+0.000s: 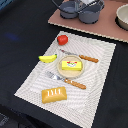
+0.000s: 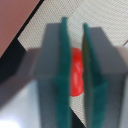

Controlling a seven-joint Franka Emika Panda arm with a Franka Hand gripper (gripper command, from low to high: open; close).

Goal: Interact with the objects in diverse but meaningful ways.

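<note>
On the striped placemat (image 1: 95, 75) lie a round red tomato (image 1: 62, 39), a yellow banana (image 1: 48, 58) and a golden-brown bread loaf (image 1: 53, 94). A yellow butter-like block (image 1: 70, 64) rests on a small plate in the middle. My gripper shows only partly, at the top edge of the exterior view. In the wrist view my gripper (image 2: 74, 30) hangs well above the mat. Its green pads (image 2: 64, 75) stand nearly together with only a narrow slit and nothing held. The tomato (image 2: 76, 70) shows far below through that slit, partly hidden by the fingers.
A wooden-handled knife (image 1: 80, 56) and fork (image 1: 66, 80) flank the plate. Grey pots (image 1: 82, 10) stand on a brown board at the back, with a bowl (image 1: 123, 17) at the exterior view's right. Dark cloth surrounds the mat.
</note>
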